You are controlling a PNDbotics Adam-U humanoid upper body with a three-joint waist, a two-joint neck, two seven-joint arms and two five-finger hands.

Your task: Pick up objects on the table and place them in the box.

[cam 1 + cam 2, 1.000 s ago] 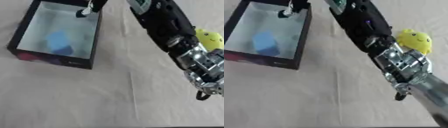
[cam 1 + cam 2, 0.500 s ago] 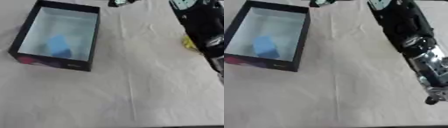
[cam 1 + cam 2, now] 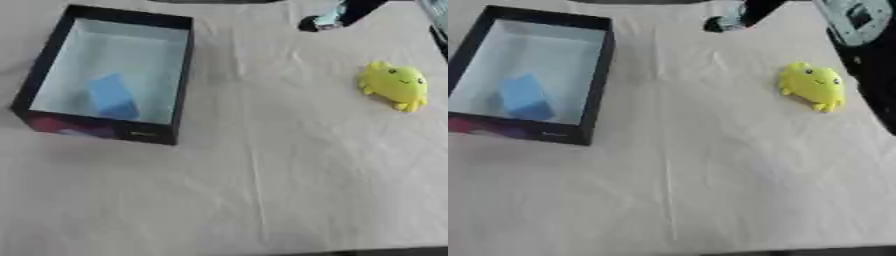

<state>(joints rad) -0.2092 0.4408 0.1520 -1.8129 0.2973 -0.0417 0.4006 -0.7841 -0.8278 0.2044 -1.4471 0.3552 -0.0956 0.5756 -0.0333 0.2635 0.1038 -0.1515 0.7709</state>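
A black-walled box with a pale inside stands at the left of the table, and a blue block lies in it. A yellow frog-like soft toy lies alone on the cloth at the right, with nothing touching it. Of my right arm a stretch shows along the upper right edge, just right of the toy; a finger of its hand shows at the top, right of the middle. My left arm and hand show in neither view.
A beige cloth covers the table, with open cloth between the box and the toy. The dark thing with a pale end at the far edge is a finger of my right hand. The table's front edge runs along the bottom.
My right arm, which stretched across the right side over the yellow toy, has drawn off to the right edge, uncovering the toy. The camera has also shifted.
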